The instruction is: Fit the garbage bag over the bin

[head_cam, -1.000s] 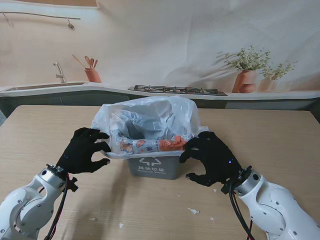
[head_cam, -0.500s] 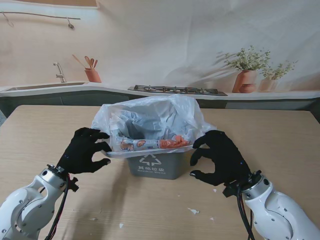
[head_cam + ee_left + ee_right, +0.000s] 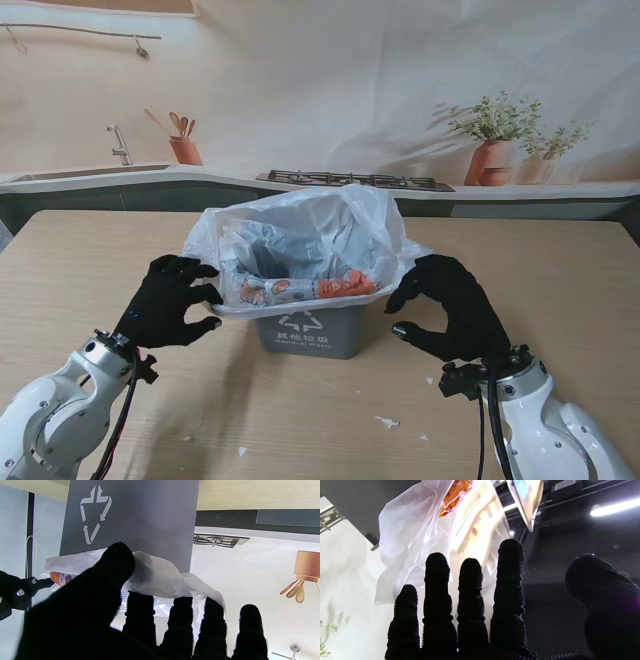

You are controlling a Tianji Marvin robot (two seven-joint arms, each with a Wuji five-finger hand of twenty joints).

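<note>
Left hand (image 3: 165, 303) first: thumb and fingers (image 3: 117, 562) are part open at the white garbage bag (image 3: 300, 235) at the bin's left rim, film loose between them in the wrist view. Right hand (image 3: 450, 307) sits just beside the bag's right edge, fingers (image 3: 511, 555) curled but apart, thumb well off them, gripping nothing; the film hangs near their tips, contact unclear. Outward now: the bag lies draped in the grey bin (image 3: 310, 330), mouth facing up, its long axis running left to right across the rim, a printed orange strip along the near lip. The bin stands upright at mid-table (image 3: 560, 270), recycling mark toward me. Paper scraps (image 3: 387, 422) lie nearer to me.
</note>
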